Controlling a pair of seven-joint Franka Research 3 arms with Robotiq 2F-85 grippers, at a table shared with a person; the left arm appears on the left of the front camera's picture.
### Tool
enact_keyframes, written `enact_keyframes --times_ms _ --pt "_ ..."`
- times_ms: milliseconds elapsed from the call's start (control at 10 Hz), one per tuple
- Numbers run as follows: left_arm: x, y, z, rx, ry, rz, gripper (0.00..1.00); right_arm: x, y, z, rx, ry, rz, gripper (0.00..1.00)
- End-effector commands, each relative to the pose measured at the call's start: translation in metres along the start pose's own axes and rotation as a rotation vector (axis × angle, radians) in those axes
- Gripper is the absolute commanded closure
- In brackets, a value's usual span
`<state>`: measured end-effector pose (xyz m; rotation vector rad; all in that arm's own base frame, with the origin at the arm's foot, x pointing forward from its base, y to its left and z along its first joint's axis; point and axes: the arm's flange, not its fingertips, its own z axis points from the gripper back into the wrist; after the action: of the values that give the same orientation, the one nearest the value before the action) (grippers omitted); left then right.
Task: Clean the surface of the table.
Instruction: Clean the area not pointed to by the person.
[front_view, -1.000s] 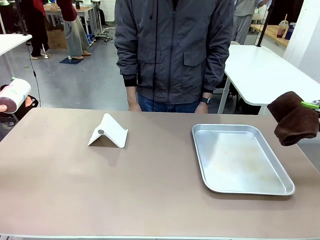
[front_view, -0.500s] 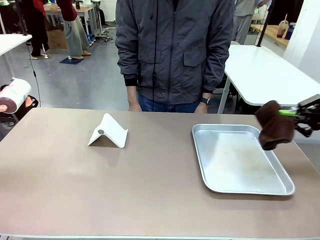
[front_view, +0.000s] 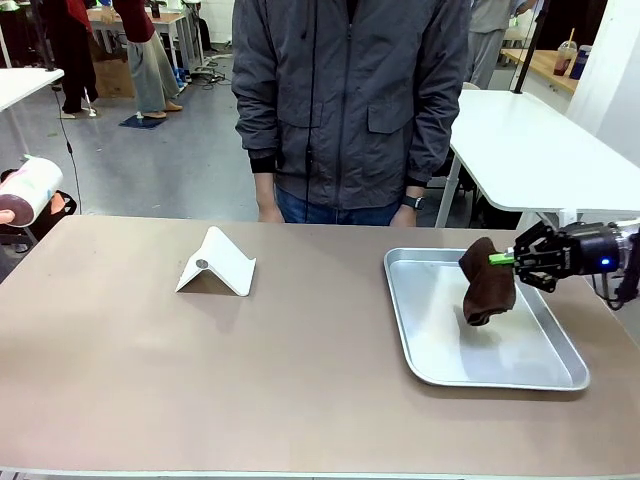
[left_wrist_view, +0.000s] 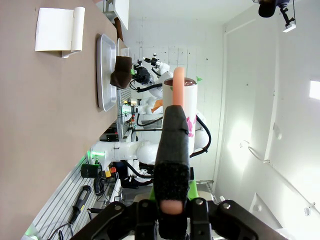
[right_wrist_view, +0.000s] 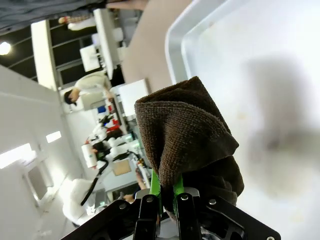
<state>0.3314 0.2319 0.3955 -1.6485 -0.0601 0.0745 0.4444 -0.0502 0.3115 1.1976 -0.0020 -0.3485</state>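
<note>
1. Table (front_view: 250, 380): the taupe top spans the room view, long axis left to right, with a person standing at the far side.
2. Tray (front_view: 397, 305): on the table's right part. A folded white card (front_view: 218, 262) sits left of centre.
3. Right claw (front_view: 503, 259): pinched on a brown cloth (front_view: 488, 288) that hangs over the tray. The bare tabletop lies below and to its left.
4. Left claw (left_wrist_view: 172, 200): clamped on a white bottle (front_view: 28, 190), off the table's left end.

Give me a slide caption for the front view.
Right end effector holds a brown cloth over the metal tray on the tan table.
</note>
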Motion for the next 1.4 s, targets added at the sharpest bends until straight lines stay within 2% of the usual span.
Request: enact_keyframes --times_ms 0,200,400,800,1000,1300 --pt "-0.001 -0.006 0.004 -0.013 -0.006 0.001 0.78 0.012 -0.007 -0.021 -0.023 -0.042 0.044 0.89" --pt "-0.001 -0.006 0.004 -0.013 -0.006 0.001 0.78 0.018 -0.021 -0.049 -0.068 -0.030 0.042 0.89" --pt "-0.001 -0.006 0.004 -0.013 -0.006 0.001 0.78 0.024 -0.025 -0.066 -0.059 -0.006 0.015 0.89" --pt "-0.001 -0.006 0.004 -0.013 -0.006 0.001 0.78 0.026 -0.029 -0.106 -0.038 0.104 -0.042 0.89" --pt "-0.001 -0.006 0.004 -0.013 -0.006 0.001 0.78 0.025 -0.031 -0.109 -0.060 0.108 -0.043 0.89" --pt "-0.001 -0.006 0.004 -0.013 -0.006 0.001 0.78 0.028 -0.029 -0.083 -0.076 0.066 -0.045 0.89"
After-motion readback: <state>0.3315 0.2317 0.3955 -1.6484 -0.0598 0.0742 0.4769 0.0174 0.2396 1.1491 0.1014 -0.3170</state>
